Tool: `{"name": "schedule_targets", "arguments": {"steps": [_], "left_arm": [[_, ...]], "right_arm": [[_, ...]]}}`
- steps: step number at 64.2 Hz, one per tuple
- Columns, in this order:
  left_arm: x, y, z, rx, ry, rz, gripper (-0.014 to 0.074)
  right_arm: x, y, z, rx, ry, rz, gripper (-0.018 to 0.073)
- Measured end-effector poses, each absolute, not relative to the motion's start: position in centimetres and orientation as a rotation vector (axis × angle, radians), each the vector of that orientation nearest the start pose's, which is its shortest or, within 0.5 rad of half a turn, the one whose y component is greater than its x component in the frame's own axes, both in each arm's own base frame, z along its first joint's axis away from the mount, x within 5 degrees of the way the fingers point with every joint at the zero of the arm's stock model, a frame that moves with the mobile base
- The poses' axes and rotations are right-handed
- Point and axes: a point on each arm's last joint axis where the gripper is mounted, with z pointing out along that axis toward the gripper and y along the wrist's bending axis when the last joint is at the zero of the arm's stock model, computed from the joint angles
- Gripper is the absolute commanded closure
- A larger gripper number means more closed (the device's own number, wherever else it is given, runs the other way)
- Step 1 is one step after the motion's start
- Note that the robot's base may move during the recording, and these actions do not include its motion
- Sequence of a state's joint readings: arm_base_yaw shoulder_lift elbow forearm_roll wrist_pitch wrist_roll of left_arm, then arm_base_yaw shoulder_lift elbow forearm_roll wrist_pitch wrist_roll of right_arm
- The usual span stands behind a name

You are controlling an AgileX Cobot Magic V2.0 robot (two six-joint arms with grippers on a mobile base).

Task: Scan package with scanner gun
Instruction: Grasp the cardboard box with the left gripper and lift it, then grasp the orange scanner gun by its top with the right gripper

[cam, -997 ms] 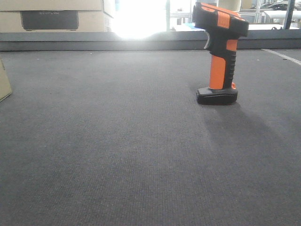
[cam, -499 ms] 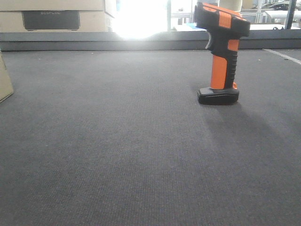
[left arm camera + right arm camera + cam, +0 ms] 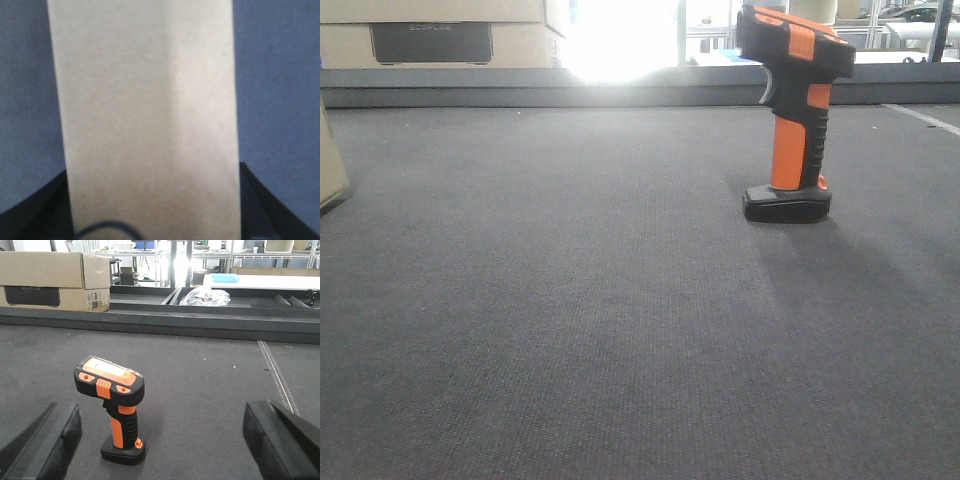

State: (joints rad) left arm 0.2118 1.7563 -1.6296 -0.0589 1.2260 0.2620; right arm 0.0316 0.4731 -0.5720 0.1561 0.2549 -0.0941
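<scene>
Tan cardboard of the package (image 3: 145, 100) fills the left wrist view, apparently flanked by the left gripper's (image 3: 152, 200) 2 dark fingers (image 3: 35, 210); blur hides whether they pinch it. The scanner gun (image 3: 112, 405) stands upright on the grey carpet (image 3: 570, 330), untouched, ahead of the right gripper's (image 3: 160, 415) widely spread jaws.
</scene>
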Motion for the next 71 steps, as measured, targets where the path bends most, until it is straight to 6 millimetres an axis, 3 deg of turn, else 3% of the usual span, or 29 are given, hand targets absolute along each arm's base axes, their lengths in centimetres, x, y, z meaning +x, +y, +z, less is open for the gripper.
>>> {"name": "schedule_targets", "arguments": {"steps": [11,20,36,55,71], "left_arm": [[35.8,6.2,34.4,0.027,2.732,-0.113,0.0707],[35.7,4.5,36.1,-0.011,2.630,-0.370,0.0707],[36.0,2.4,37.2,-0.059,2.509,-0.708,0.0707],[37.2,-1.0,35.6,0.037,2.558,-0.785,0.0707],[38.1,-3.1,34.0,0.094,2.607,-0.823,0.0707]], "right_arm": [[9.9,0.7,34.8,-0.009,1.637,0.100,0.0000],[9.9,0.7,34.8,-0.009,1.638,0.100,0.0000],[9.9,0.9,34.5,-0.028,1.659,0.121,0.0000],[11.0,2.3,31.2,-0.122,1.778,0.214,0.0000],[14.8,4.2,30.0,-0.179,1.787,0.256,0.0000]]}}
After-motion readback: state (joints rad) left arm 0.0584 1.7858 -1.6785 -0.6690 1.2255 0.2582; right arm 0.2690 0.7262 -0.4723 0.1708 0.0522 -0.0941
